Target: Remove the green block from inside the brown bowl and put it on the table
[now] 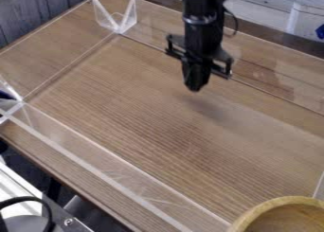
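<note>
My gripper (196, 84) hangs from the black arm over the middle of the table (127, 113), pointing straight down. Its two dark fingers are pressed together, and nothing shows between them. The brown bowl (281, 208) appears only as an arc of light tan rim in the bottom right corner, well away from the gripper, with most of its inside cut off by the frame edge. The green block is out of view.
Low clear plastic walls (79, 146) edge the wooden top along the front left, and a folded clear corner piece (120, 18) stands at the back left. A dark cable and metal frame (32, 212) lie beyond the front edge.
</note>
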Robot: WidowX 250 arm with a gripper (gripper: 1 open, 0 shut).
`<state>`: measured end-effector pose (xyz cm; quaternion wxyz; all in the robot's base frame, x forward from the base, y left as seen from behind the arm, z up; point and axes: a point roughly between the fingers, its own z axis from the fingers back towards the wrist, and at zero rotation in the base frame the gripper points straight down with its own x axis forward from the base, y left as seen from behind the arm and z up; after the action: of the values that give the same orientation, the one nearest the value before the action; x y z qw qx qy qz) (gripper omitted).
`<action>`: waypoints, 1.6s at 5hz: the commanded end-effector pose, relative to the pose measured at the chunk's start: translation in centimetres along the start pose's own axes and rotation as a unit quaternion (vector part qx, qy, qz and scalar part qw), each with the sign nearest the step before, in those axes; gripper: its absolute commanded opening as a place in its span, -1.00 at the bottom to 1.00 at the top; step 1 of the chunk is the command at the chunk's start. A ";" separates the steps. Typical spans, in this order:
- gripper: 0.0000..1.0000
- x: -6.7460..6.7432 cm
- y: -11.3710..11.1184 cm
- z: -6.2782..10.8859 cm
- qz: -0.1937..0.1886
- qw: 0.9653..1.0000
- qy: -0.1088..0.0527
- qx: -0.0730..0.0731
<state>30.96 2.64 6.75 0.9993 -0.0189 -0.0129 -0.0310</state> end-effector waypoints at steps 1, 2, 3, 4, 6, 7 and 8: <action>-1.00 -0.1 1.8 4.0 0.016 0.999 -0.048 0.008; -1.00 -0.9 4.6 5.2 0.046 0.997 -0.056 0.012; -1.00 -1.9 7.3 4.8 0.072 0.996 -0.051 0.019; -1.00 -2.5 8.8 3.8 0.087 0.995 -0.041 0.025; -1.00 -3.3 11.1 1.4 0.107 0.994 -0.017 0.031; -1.00 -3.8 11.6 -0.3 0.106 0.994 0.002 0.036; -1.00 -4.0 11.3 -0.7 0.101 0.994 0.005 0.031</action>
<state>27.09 13.57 4.20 0.9975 0.0020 0.0173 0.0687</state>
